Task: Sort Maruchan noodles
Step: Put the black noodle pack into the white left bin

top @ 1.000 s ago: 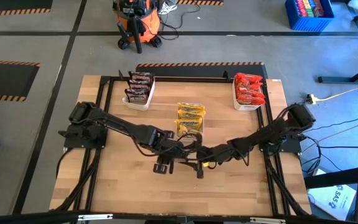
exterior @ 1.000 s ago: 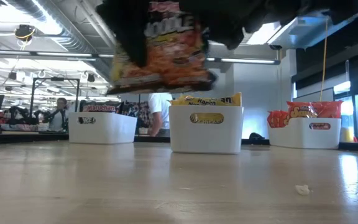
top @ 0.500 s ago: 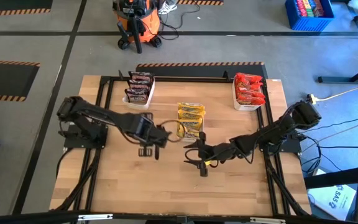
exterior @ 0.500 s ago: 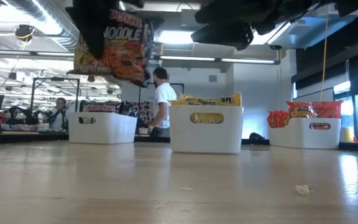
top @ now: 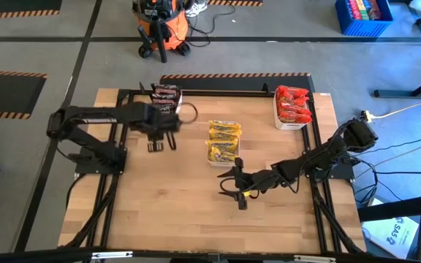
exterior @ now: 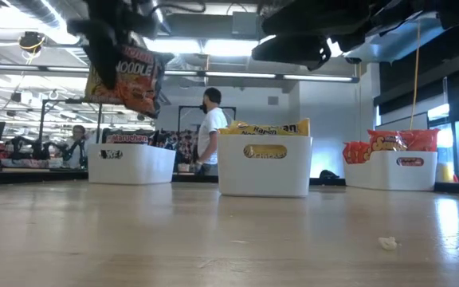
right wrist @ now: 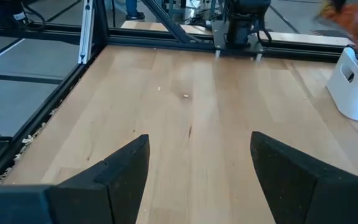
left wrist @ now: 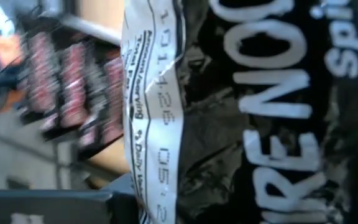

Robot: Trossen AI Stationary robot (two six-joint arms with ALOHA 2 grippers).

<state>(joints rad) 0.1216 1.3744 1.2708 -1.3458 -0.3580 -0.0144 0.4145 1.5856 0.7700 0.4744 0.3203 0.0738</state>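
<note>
Left gripper [top: 156,130] pinching dark noodle packet [exterior: 124,77], swung from tabletop [top: 196,212] centre toward dark-packet tray [top: 168,109]; drop next. Right gripper [top: 232,191] spread, idle.

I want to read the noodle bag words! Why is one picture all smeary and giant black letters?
In the left wrist view the dark noodle packet hangs right against the lens in the left gripper, filling the picture, and the tray of dark packets behind it is smeared. In the low view the packet's label reads clearer, though bright ceiling lights glare behind it.
</note>
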